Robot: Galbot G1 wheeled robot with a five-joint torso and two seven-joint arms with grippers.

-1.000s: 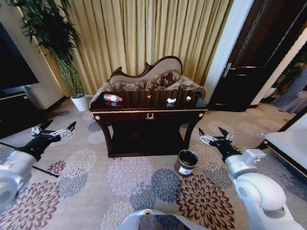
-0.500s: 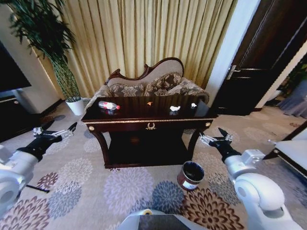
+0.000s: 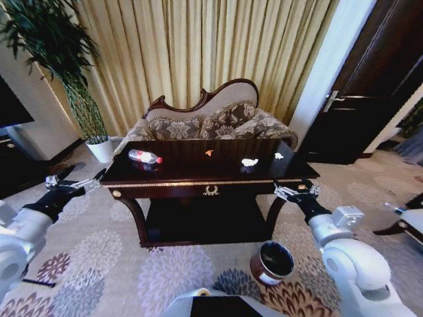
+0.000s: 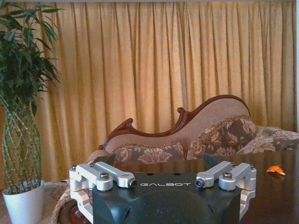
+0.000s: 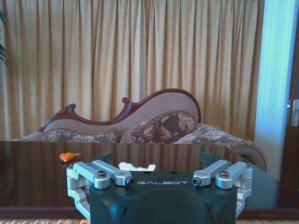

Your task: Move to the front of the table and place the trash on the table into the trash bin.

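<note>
The dark glossy table [image 3: 178, 177] with gold trim stands straight ahead, its top also in the wrist views [image 4: 280, 196] [image 5: 32, 177]. On it lies the trash: a clear bottle with a red label [image 3: 144, 156] at the left, an orange scrap [image 3: 209, 152] [image 4: 274, 170] [image 5: 69, 157] mid-top, and white crumpled paper [image 3: 249, 162] [image 5: 135, 166] with a smaller piece [image 3: 278, 156] at the right. The round brown trash bin [image 3: 275, 262] stands on the carpet by the table's front right leg. My left gripper [image 3: 82, 176] [image 4: 162, 177] hangs open off the table's left corner. My right gripper [image 3: 294, 189] [image 5: 160, 179] is open at the right front corner.
A carved floral sofa [image 3: 211, 119] sits right behind the table, before gold curtains. A plant in a white pot [image 3: 100, 149] [image 4: 21, 205] stands at the back left. A dark door [image 3: 370, 86] is at the right. Flowered carpet [image 3: 99, 251] lies in front.
The whole view has shifted: the camera has come closer, so the table looks larger and the bin sits lower. Both arms keep the same open pose.
</note>
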